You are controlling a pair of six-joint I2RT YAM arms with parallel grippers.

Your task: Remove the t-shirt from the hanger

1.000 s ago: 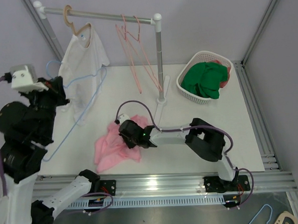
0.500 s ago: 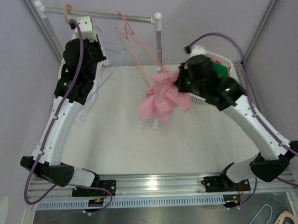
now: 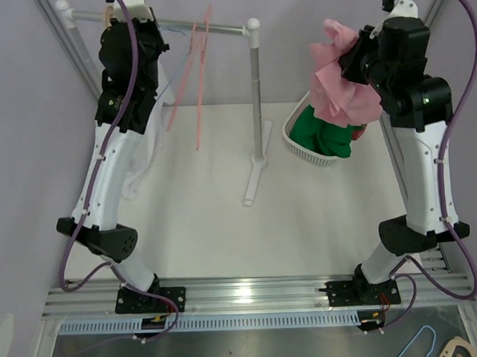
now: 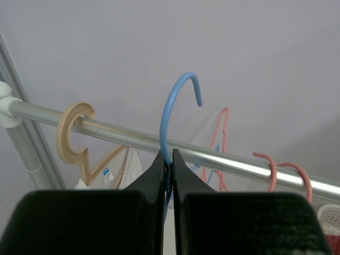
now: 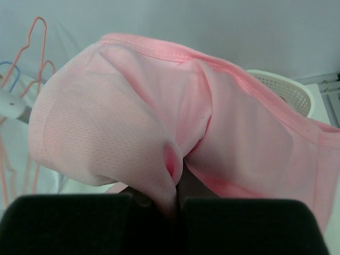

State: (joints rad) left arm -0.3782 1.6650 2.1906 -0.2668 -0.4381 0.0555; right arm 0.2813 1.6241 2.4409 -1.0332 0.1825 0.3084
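My left gripper [image 4: 167, 166] is shut on the neck of a blue hanger [image 4: 173, 103], whose hook rises just in front of the metal rail [image 4: 223, 159]. In the top view that gripper [image 3: 140, 1] is up at the rail's left end, and the blue hanger [image 3: 177, 72] slants down from it, bare. My right gripper [image 5: 178, 194] is shut on a bunched pink t-shirt [image 5: 133, 122]. In the top view it [image 3: 362, 60] holds the pink t-shirt [image 3: 337, 81] high above the white basket [image 3: 299, 139].
A beige wooden hanger [image 4: 71, 133] with a white t-shirt [image 4: 133, 170] hangs on the rail's left part, the shirt [image 3: 141, 151] partly behind my left arm. Pink hangers [image 3: 197, 85] hang mid-rail. The rail's stand pole [image 3: 256, 89] rises at centre. Green cloth [image 3: 320, 130] lies in the basket.
My right arm has swung up and to the right, carrying the pink t-shirt from beside the stand to above the basket. My left arm has risen with the blue hanger to the rail.
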